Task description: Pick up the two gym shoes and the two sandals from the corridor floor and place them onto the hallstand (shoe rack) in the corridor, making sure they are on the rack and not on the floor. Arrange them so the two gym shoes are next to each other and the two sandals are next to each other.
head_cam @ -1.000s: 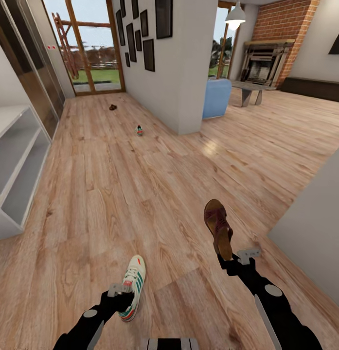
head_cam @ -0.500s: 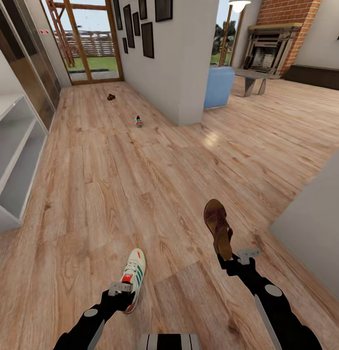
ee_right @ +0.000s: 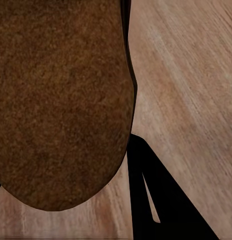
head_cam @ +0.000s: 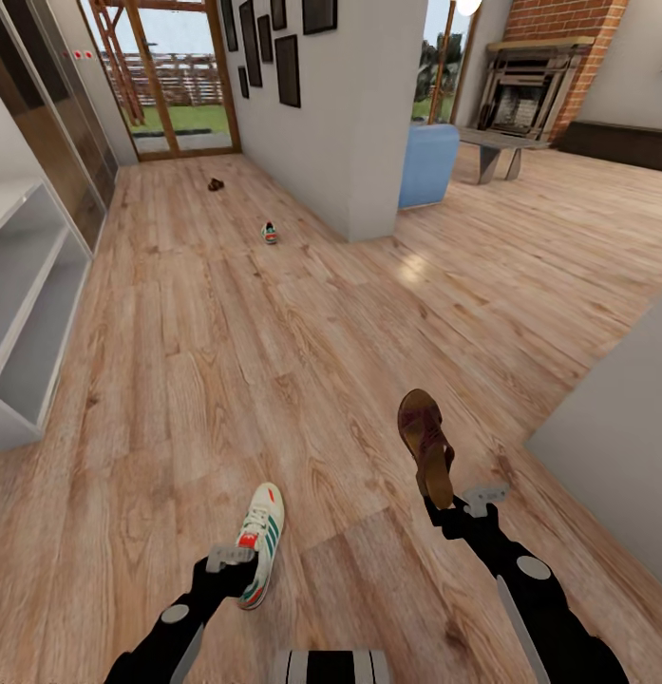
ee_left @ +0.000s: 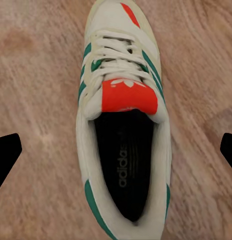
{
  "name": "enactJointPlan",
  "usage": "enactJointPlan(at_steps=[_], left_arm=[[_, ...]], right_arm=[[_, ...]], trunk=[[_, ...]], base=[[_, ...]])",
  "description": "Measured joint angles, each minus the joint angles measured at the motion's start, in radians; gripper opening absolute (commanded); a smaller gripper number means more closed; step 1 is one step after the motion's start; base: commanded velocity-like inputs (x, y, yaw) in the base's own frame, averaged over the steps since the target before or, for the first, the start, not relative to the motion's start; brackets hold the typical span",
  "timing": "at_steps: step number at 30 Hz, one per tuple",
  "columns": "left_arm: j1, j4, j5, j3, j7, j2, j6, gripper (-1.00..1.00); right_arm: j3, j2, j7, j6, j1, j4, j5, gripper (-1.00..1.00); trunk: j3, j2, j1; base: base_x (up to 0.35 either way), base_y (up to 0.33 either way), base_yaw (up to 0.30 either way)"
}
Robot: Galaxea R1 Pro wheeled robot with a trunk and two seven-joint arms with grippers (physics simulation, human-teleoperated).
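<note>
A white rack stands at the left wall. The left gripper is spread wide around a gym shoe lying on the floor. The right gripper holds a sandal up. Far off, another gym shoe and sandal lie on the floor.

Legible marking: "adidas" printed on the dark insole of the gym shoe, behind its red-orange tongue. No other readable text.
</note>
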Motion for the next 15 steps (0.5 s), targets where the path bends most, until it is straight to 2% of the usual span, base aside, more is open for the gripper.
enactJointPlan(at_steps=[8,15], left_arm=[[0.000,0.006,0.024,0.000,0.003,-0.002,-0.025,1.00],[0.000,0.006,0.028,0.000,0.003,-0.001,-0.028,1.00]], right_arm=[[0.000,0.000,0.000,0.000,0.000,-0.003,0.000,-1.00],[0.000,0.000,0.000,0.000,0.000,-0.014,0.000,-1.00]], trunk=[[-0.034,-0.002,0.004],[-0.070,-0.004,0.007]], base=[[0.000,0.000,0.000],[0.000,0.000,0.000]])
